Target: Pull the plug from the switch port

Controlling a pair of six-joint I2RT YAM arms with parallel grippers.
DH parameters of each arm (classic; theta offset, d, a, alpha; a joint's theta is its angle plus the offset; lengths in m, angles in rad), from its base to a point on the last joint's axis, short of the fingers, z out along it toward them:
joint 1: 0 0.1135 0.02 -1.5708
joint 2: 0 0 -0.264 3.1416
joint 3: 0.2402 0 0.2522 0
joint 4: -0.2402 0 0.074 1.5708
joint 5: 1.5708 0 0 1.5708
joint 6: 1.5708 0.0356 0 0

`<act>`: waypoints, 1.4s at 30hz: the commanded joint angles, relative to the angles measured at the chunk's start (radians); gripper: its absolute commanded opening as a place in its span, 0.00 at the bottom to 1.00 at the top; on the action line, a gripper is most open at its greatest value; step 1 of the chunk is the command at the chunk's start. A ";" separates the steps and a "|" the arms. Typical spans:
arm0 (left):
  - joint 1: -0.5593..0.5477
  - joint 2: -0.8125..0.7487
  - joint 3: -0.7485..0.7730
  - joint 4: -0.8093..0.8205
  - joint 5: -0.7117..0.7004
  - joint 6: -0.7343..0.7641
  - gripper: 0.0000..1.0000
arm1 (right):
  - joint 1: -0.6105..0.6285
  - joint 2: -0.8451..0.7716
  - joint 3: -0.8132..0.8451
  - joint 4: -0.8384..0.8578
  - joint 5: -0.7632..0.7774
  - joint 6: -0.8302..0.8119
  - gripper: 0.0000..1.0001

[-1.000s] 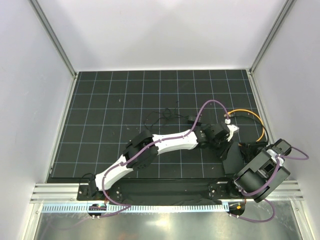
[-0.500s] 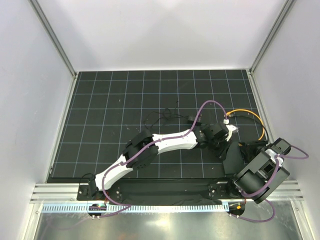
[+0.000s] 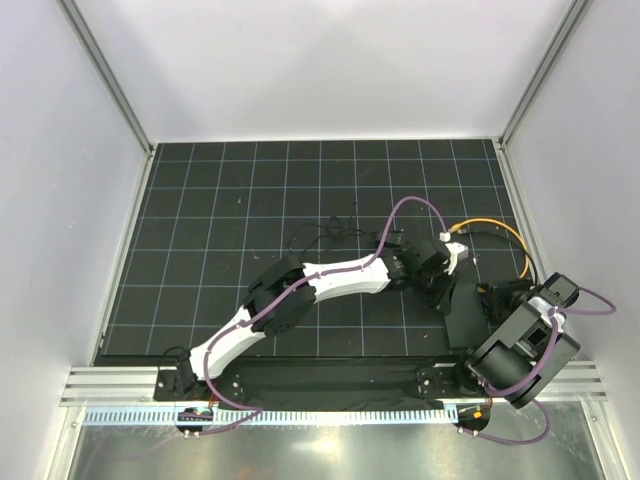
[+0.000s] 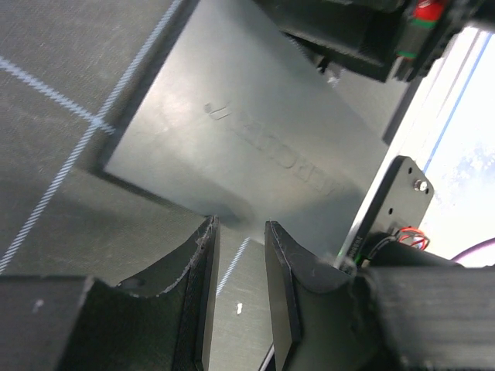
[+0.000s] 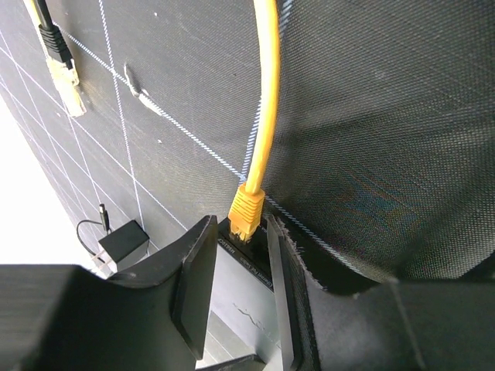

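Jaws of right gripper (image 5: 240,224) bracket the yellow plug (image 5: 246,210); whether they are clamped cannot be told. Left gripper (image 4: 240,224), parted and empty, has edged far-left above the black box (image 4: 232,139). Plug remains in switch port (image 5: 236,243).

smooth matt box (image 4: 255,147), glossy plastic plug (image 5: 246,207)

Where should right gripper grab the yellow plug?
On the yellow plug body, just clear of the switch port, coming down astride its flat sides. It sticks straight out with the cable in line, so the sides are free and a straight pull should work.
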 commanded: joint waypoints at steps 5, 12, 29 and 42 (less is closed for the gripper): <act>0.004 -0.102 -0.053 0.052 0.017 -0.011 0.33 | 0.006 0.001 -0.003 -0.020 0.071 -0.007 0.39; 0.004 -0.112 -0.046 0.053 0.023 -0.028 0.33 | 0.006 0.006 -0.005 -0.019 0.072 -0.004 0.34; 0.024 -0.044 0.016 0.107 0.084 -0.006 0.37 | 0.006 0.017 0.014 -0.020 0.056 -0.004 0.42; 0.025 0.031 0.059 0.099 0.130 -0.051 0.36 | 0.005 -0.002 0.032 -0.045 0.046 -0.027 0.54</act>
